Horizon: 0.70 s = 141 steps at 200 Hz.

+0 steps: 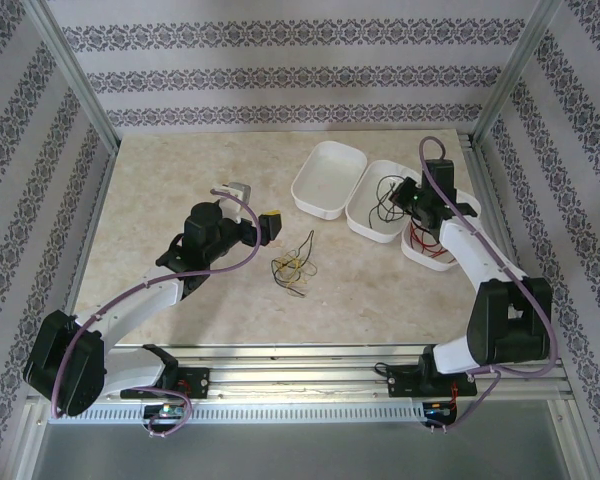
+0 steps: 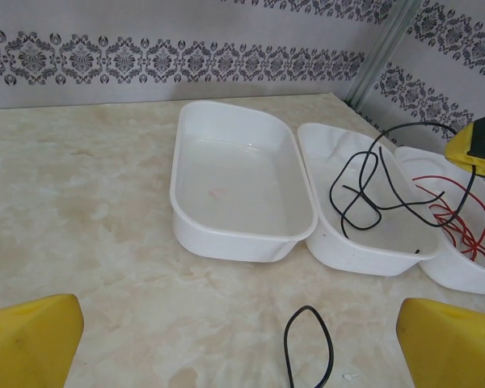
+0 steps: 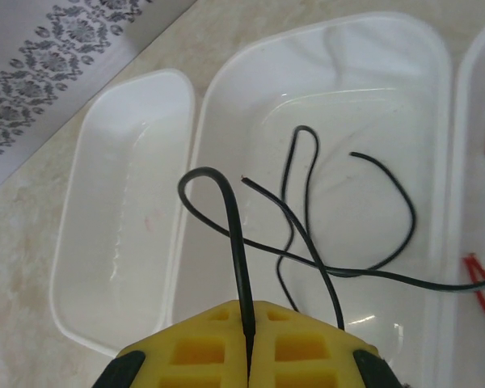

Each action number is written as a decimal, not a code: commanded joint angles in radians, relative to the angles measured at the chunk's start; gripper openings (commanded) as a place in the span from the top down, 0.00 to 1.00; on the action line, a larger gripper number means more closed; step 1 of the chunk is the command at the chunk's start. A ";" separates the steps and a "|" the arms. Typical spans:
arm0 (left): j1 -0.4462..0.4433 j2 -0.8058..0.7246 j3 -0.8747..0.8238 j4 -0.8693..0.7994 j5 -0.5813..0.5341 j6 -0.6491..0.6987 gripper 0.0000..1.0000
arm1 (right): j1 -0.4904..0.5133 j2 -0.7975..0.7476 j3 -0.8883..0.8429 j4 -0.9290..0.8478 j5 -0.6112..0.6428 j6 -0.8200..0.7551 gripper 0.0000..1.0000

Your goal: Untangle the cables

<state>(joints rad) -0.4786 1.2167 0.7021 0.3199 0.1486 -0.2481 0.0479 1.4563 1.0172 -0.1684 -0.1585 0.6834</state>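
Note:
A black cable [image 3: 307,234] lies looped in the middle white tray [image 3: 404,81], and one bend of it rises into my right gripper [image 3: 248,343], which is shut on it. From above, that gripper [image 1: 407,196] hangs over the middle tray [image 1: 365,222]. A red cable [image 1: 430,247] sits in the right tray [image 2: 469,279]. On the table lies a small tangle [image 1: 293,268] of yellow-olive and black cables; one black loop [image 2: 309,347] shows between my left fingertips [image 2: 32,343]. My left gripper [image 1: 271,226] is open, just left of and above the tangle, holding nothing.
The left tray [image 2: 234,242] is empty and touches the middle one. A grey bracket [image 1: 236,190] is fixed to the left arm behind its gripper. Metal frame posts and patterned walls enclose the table on three sides.

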 commanded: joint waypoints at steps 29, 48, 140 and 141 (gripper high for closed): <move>-0.008 0.025 0.021 0.004 0.012 -0.019 0.01 | 0.016 0.045 0.056 0.088 -0.080 0.052 1.00; -0.008 0.030 0.026 0.006 0.014 -0.020 0.01 | 0.016 0.063 0.072 0.087 -0.083 0.057 1.00; -0.008 0.035 0.023 0.002 0.017 -0.015 0.01 | -0.056 0.200 0.089 0.061 -0.025 0.066 1.00; -0.008 0.035 0.023 0.001 0.016 -0.016 0.01 | -0.056 0.202 0.090 0.062 -0.025 0.066 1.00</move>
<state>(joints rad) -0.4786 1.2465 0.7025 0.3202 0.1528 -0.2558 0.0097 1.6066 1.0672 -0.1116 -0.1989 0.7387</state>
